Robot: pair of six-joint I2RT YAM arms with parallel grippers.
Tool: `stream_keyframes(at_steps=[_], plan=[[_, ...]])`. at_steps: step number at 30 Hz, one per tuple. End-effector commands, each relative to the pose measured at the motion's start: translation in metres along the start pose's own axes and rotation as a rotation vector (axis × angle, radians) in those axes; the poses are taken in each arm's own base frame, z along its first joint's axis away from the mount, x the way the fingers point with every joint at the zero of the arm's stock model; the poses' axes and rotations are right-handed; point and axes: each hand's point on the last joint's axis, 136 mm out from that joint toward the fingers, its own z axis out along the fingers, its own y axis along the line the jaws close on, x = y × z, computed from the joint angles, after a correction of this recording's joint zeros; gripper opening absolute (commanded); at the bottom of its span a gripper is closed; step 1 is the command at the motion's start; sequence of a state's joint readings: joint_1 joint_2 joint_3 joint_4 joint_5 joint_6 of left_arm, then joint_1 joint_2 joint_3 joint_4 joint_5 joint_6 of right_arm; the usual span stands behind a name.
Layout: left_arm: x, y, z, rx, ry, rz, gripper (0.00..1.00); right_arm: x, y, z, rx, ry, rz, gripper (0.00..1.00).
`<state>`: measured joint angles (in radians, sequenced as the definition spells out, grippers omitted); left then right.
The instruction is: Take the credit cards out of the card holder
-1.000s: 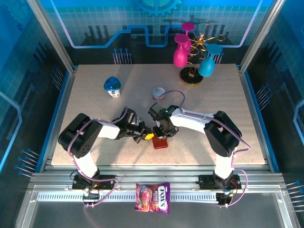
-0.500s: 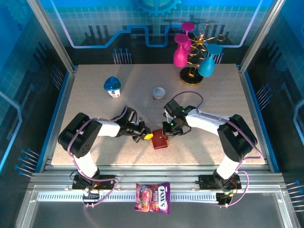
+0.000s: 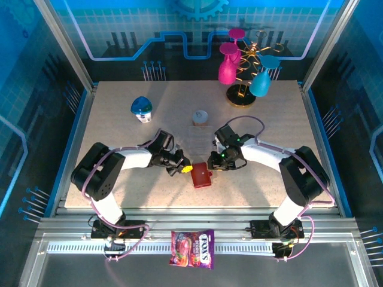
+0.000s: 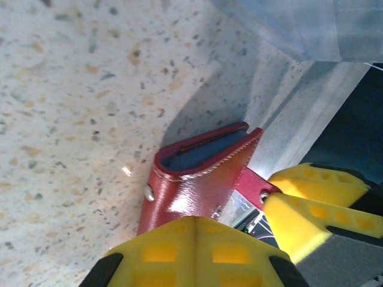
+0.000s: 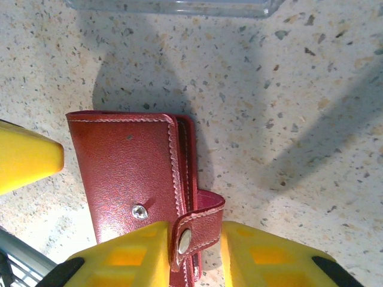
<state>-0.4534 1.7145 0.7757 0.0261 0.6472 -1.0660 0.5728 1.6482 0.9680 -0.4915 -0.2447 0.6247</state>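
The card holder [image 3: 201, 175] lies on the table [image 3: 281, 119], left gripper [image 3: 182, 169] just off its left side, right gripper [image 3: 214, 164] at its right, a small jar [image 3: 199, 117] behind it, and a candy packet [image 3: 192, 248] before it, off the table.

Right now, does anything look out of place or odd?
Yes: the candy packet lies off the table, on the metal rail at the near edge. The red card holder is still folded, its snap tab undone.
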Motion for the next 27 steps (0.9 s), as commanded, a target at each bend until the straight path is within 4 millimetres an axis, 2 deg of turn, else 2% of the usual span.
stream_keyframes(at_steps=[1, 4, 7, 11, 19, 27], plan=[[0.001, -0.008, -0.012, -0.014, -0.015, -0.005, 0.05, 0.003, -0.005, 0.007, -0.011, 0.02, 0.0, 0.28], [0.0, -0.008, -0.014, -0.019, -0.025, -0.006, 0.05, 0.003, -0.009, 0.009, 0.008, 0.022, 0.0, 0.28], [0.001, -0.009, -0.015, -0.019, -0.03, -0.006, 0.04, 0.002, -0.014, 0.005, 0.039, 0.009, -0.012, 0.22], [0.001, -0.009, -0.017, -0.02, -0.038, -0.007, 0.04, 0.001, -0.018, 0.001, 0.056, -0.001, -0.019, 0.23], [0.0, -0.013, -0.018, -0.021, -0.047, -0.006, 0.05, 0.009, -0.012, 0.019, -0.028, 0.06, -0.002, 0.23], [0.0, -0.017, -0.019, -0.016, -0.056, 0.002, 0.08, 0.012, -0.011, 0.023, -0.047, 0.072, 0.001, 0.22]])
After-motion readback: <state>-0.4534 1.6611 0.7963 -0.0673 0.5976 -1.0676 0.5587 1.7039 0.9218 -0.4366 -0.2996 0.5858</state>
